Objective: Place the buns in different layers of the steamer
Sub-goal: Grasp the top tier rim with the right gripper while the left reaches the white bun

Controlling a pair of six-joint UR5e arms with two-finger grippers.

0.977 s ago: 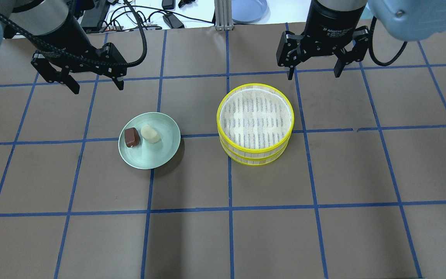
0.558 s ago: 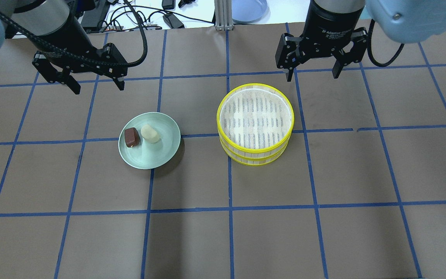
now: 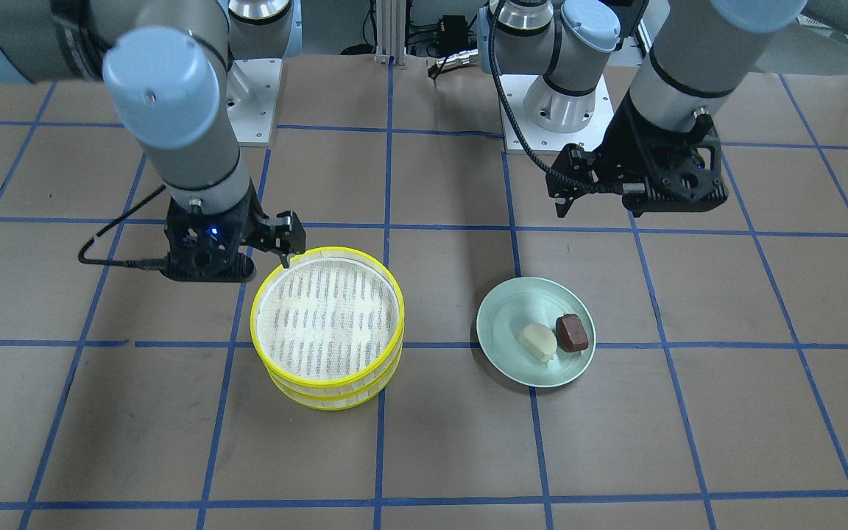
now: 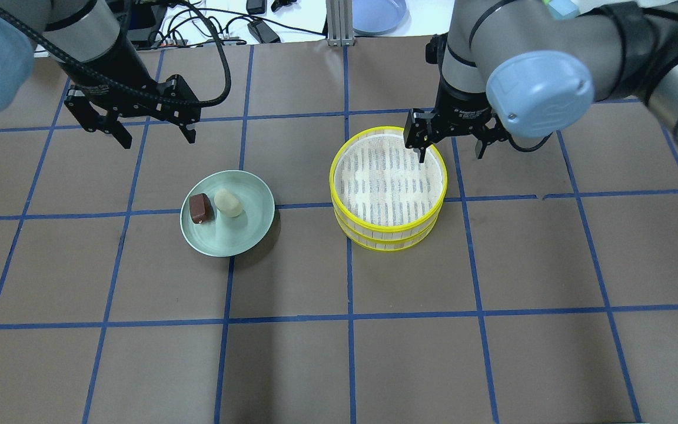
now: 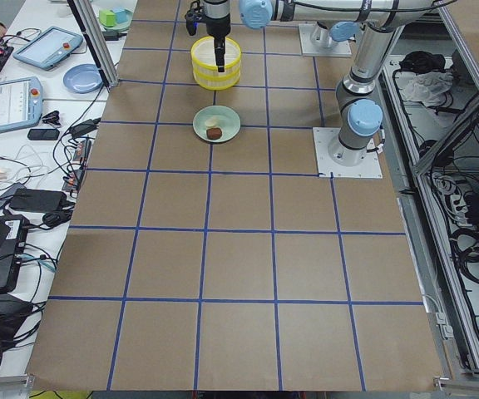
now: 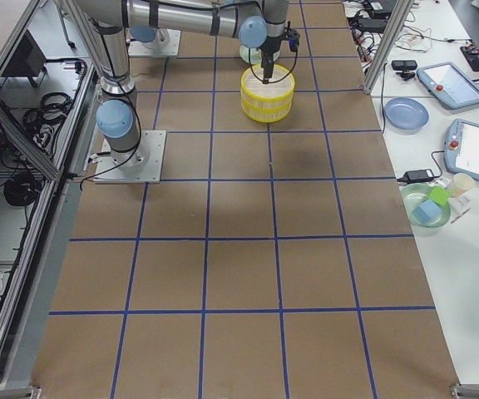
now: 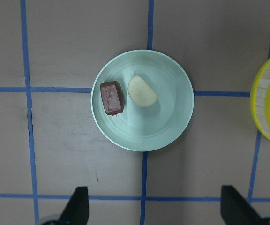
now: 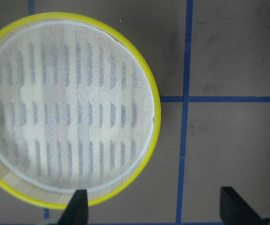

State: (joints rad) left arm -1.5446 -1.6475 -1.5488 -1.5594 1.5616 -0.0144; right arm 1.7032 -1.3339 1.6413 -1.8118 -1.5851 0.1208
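Observation:
The steamer (image 4: 331,176) is two stacked yellow-rimmed trays with a pale mesh floor, right of the table's middle; the top tray holds nothing. It also shows in the front view (image 3: 254,318) and the right wrist view (image 8: 156,117). The cream bun (image 4: 229,202) and the brown bun (image 4: 199,208) lie side by side on the pale green plate (image 4: 245,235). My right gripper (image 4: 451,154) is open, high above the steamer's far right rim. My left gripper (image 4: 156,139) is open and empty, above and behind the plate, and looks down on both buns (image 7: 142,91).
A blue plate (image 4: 378,15), cables (image 4: 209,26) and a metal post (image 4: 335,23) sit beyond the table's far edge. Tablets and bowls lie on side benches (image 6: 472,150). The brown table surface (image 4: 351,353) carries a blue tape grid.
My right gripper has come down and forward toward the steamer's far right rim. My left gripper has shifted a little right and forward. Buns, plate and steamer have not moved.

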